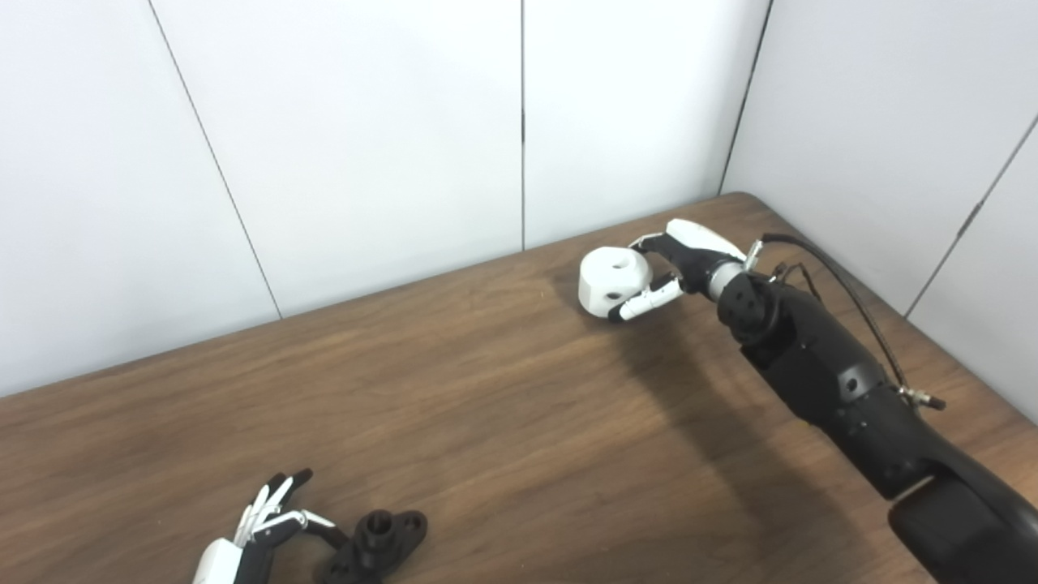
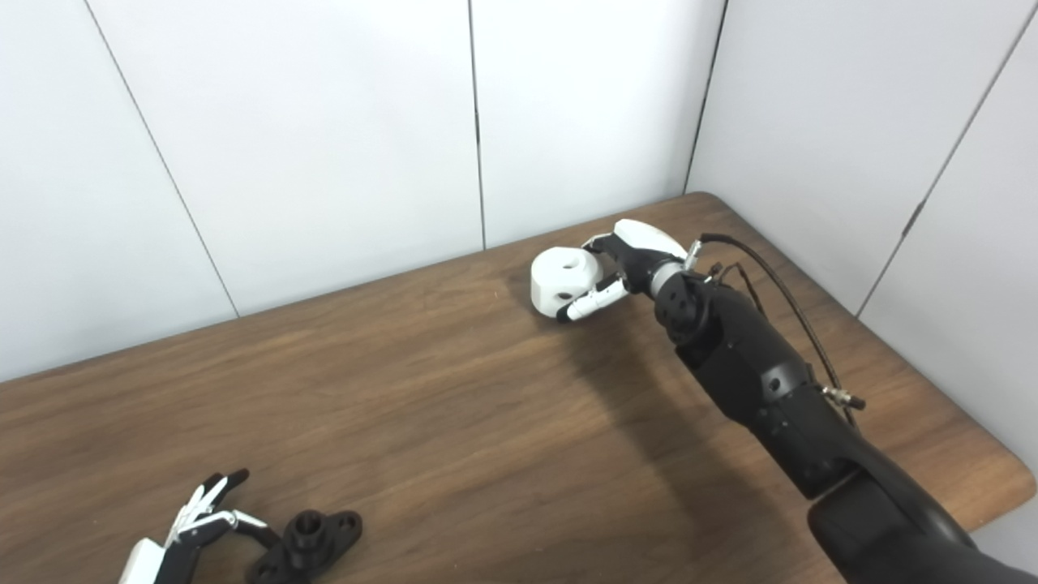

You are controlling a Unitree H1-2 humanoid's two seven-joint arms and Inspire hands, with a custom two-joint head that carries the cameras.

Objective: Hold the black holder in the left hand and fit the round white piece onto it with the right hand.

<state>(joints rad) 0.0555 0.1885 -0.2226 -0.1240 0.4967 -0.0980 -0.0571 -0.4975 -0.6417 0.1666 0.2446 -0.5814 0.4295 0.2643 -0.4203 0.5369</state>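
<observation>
Black holder [image 1: 375,545] on table [image 1: 486,422], left hand [image 1: 268,527] fingers spread beside it; right hand [image 1: 677,268] fingers clasping white piece [image 1: 612,280]

Dark brown wooden table [image 2: 454,405], backed by white wall panels [image 2: 324,138]. Round white plastic piece [image 2: 561,280] with holes in its top and side, at the far right of the table, clasped between the fingers and thumb of the right hand [image 2: 624,259]. Black plastic holder [image 2: 306,543] with a raised central socket lies flat near the lower left edge. Left hand [image 2: 190,531] just beside it, fingers spread, thumb tip at its flange; contact cannot be told.
</observation>
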